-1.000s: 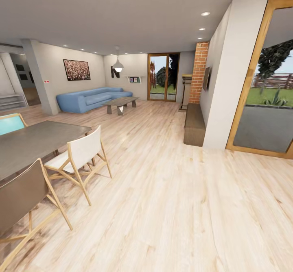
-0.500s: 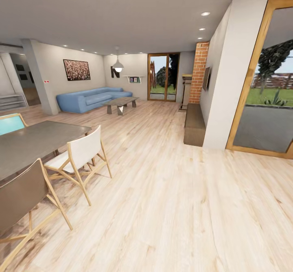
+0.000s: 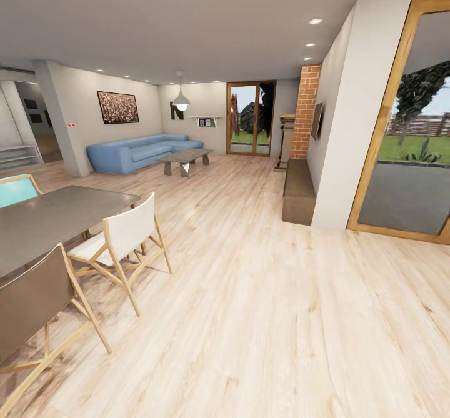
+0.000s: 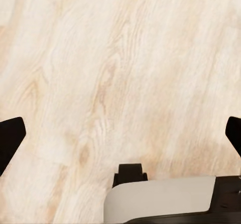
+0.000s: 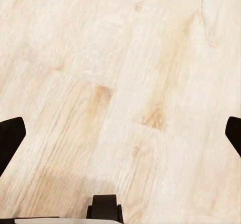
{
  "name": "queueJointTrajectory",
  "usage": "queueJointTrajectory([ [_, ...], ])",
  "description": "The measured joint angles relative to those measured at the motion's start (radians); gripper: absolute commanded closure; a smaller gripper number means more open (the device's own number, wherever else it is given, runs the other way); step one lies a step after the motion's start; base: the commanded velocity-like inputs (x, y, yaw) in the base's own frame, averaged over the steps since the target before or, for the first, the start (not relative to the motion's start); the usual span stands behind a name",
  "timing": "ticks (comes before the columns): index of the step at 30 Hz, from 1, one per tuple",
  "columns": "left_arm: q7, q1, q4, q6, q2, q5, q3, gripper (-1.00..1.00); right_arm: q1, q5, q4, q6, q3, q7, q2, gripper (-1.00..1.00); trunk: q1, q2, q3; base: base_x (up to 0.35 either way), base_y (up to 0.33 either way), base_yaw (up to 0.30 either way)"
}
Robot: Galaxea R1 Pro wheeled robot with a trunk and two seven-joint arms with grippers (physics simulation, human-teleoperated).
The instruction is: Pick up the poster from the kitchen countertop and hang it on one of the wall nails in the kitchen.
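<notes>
Floor [image 3: 262, 318] open between table [image 3: 56, 218] and wall [image 3: 350, 124].

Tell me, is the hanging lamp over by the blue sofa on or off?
On. The pendant lamp glows bright white under its shade, above the coffee table.

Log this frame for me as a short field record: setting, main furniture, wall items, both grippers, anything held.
setting: open living and dining room, pale wood floor
dining: dark dining table, white chair, brown chair
lounge: blue sofa, coffee table
wall items: reddish speckled wall picture
left gripper: open over the floor, nothing between the fingers
right gripper: open over the floor, nothing between the fingers
</notes>
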Motion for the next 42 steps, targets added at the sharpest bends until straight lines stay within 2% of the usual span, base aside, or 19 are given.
queueJointTrajectory([
  [4,-0.020,0.000,-0.003,-0.001,0.017,0.002,0.000,-1.00,0.000,-0.001,-0.006,0.000,0.000,0.000,-0.001,-1.00,0.000,0.000,0.000,0.000,0.000,0.000],
  [8,-0.103,0.000,-0.009,-0.001,0.046,0.005,0.002,-1.00,0.000,-0.001,-0.010,-0.001,0.000,-0.001,-0.002,-1.00,0.000,0.000,0.000,0.000,0.000,0.000],
  [11,-0.127,0.000,-0.022,-0.001,0.056,0.006,0.006,-1.00,0.000,-0.002,-0.010,-0.001,0.000,-0.001,-0.003,-1.00,0.000,0.000,0.000,0.000,0.000,-0.060],
  [36,-0.139,0.000,-0.031,-0.001,0.059,0.006,0.004,-1.00,0.000,-0.002,-0.011,-0.001,0.000,-0.001,-0.003,-1.00,0.000,0.000,0.015,0.000,0.000,-0.271],
  [42,-0.139,0.000,-0.030,0.000,0.059,0.006,0.004,-1.00,0.000,-0.001,-0.011,-0.001,0.000,-0.002,-0.003,-1.00,0.000,0.000,0.018,-0.131,0.038,-0.212],
])
